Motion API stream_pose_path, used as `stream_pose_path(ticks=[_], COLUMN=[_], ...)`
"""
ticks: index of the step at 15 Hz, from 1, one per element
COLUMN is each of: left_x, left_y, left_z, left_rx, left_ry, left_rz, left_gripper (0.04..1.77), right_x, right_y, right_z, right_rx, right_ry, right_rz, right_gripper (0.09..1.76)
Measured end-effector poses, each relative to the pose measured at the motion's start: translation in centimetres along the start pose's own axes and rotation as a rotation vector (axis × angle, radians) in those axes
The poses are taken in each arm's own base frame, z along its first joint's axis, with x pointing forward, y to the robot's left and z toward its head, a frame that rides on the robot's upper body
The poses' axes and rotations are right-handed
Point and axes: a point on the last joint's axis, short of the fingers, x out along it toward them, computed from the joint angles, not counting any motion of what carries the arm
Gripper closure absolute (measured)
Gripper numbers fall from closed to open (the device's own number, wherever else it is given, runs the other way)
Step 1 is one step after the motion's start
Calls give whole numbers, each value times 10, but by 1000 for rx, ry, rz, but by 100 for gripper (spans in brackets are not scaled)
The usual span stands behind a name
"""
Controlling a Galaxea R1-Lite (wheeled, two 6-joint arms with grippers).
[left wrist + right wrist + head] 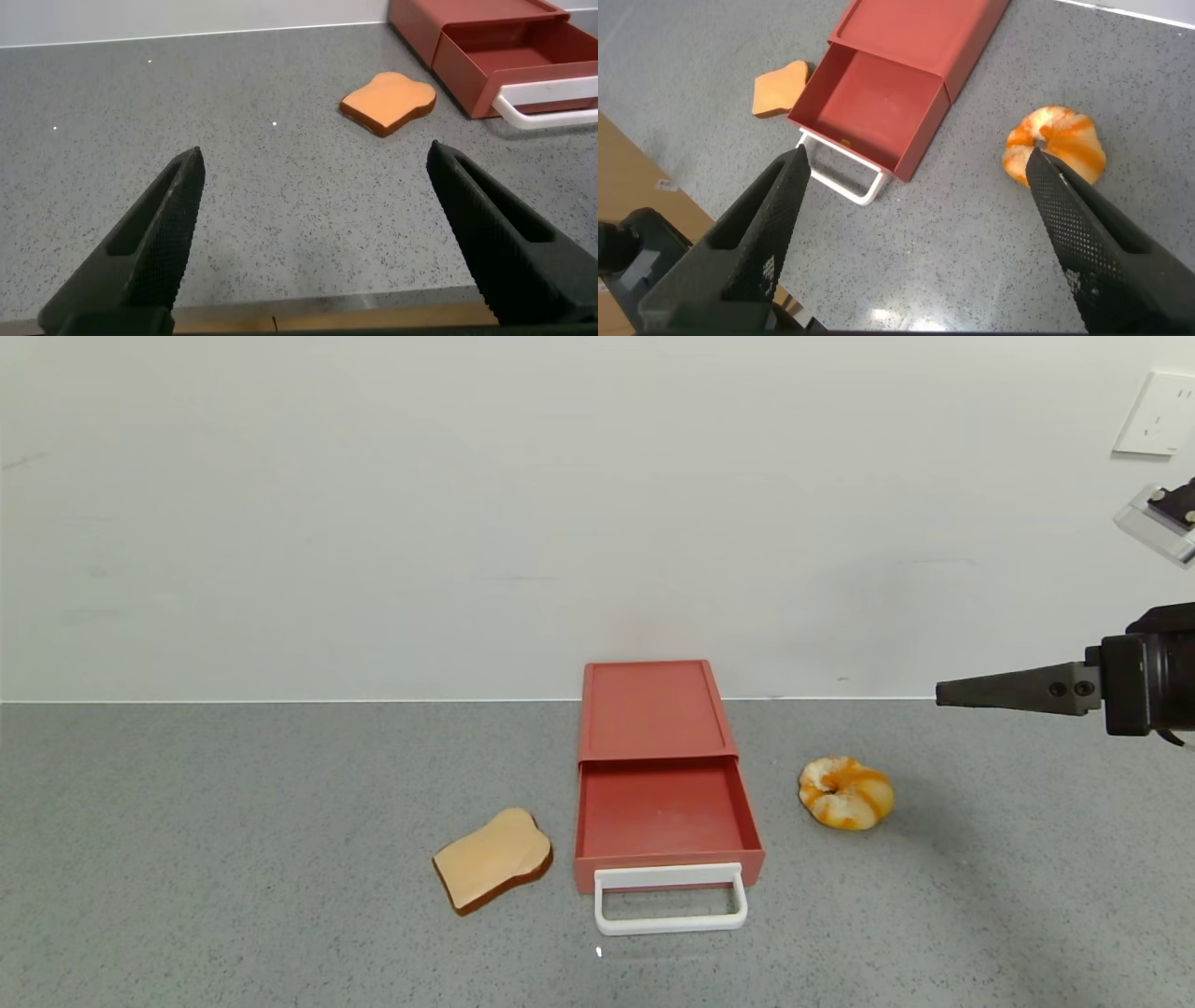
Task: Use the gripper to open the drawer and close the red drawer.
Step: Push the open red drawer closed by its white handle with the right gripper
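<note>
The brick-red drawer (pixel 653 709) stands in the middle of the grey table against the wall. Its red tray (pixel 665 812) is pulled out toward me and is empty, with the white loop handle (pixel 670 899) at the front. My right gripper (pixel 943 694) is open, raised above the table at the right, well clear of the drawer. In the right wrist view, the right gripper (pixel 915 157) looks down on the drawer (pixel 906 47) and its handle (pixel 840 177). My left gripper (pixel 316 154) is open and empty, raised above the table by its front edge, left of the drawer (pixel 495 42).
A toy bread slice (pixel 492 871) lies just left of the tray. An orange-and-white ring pastry (pixel 846 791) lies to its right, below the right gripper. A wall socket (pixel 1158 413) and a clear plastic piece (pixel 1158 523) are at the upper right.
</note>
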Motion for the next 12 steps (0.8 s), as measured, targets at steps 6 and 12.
stream_pose_path(ticks=[6,12], left_x=[0,0], left_y=[0,0], left_z=[0,0], left_rx=[0,0], left_ry=[0,0], left_rz=[0,0], left_gripper=[9,9], right_x=[0,3], right_y=[1,9], right_z=[0,3], right_rx=[4,-7], right_ry=[0,8], right_rz=[3,14], right_gripper=[14,14])
